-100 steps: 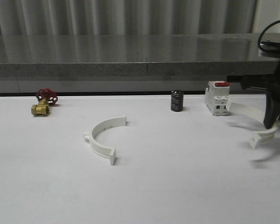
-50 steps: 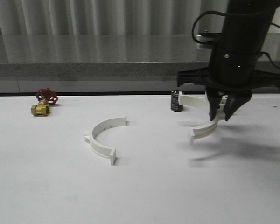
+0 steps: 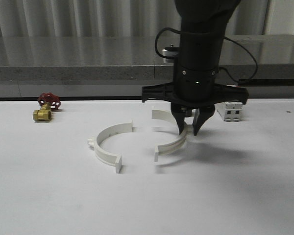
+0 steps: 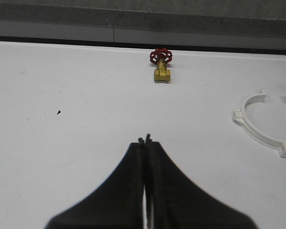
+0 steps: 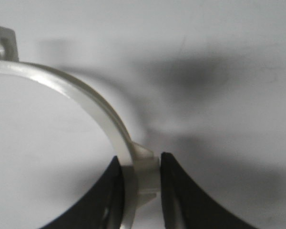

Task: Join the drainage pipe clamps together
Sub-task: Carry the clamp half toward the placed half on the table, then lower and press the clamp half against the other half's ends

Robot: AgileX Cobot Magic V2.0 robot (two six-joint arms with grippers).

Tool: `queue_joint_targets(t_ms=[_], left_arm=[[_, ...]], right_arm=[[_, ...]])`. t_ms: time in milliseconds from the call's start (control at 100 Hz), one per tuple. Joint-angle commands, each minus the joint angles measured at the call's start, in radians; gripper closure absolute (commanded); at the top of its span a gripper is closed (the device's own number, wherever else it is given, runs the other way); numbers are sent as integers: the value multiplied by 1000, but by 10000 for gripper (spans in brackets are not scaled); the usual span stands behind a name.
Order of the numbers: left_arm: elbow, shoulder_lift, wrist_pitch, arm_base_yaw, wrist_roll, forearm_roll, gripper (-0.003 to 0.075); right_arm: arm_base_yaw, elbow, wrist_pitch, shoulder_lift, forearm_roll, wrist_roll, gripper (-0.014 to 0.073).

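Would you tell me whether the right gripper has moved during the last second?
Yes. The right gripper, shut on a clamp half, has travelled left, from beside the breaker toward the resting clamp half.

- Even, dim overhead light; the white table (image 3: 49,196) looks greyish.
- Soft shadow right of the right gripper (image 3: 187,128).
- Right wrist view blurred, close-up clamp half (image 5: 93,112) out of focus.

Two white clamp halves (image 3: 109,146) (image 3: 169,135), one brass valve (image 3: 45,108), one breaker (image 3: 230,110).
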Motion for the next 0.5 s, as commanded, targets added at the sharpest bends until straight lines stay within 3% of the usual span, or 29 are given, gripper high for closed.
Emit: queue_joint_targets(t_ms=[0, 490], left_arm=[[-26, 10, -72, 1, -1, -15, 740], [-26, 10, -72, 1, -1, -15, 740]], right_arm=[[10, -51, 3, -35, -29, 14, 496], [34, -64, -24, -18, -29, 80, 496]])
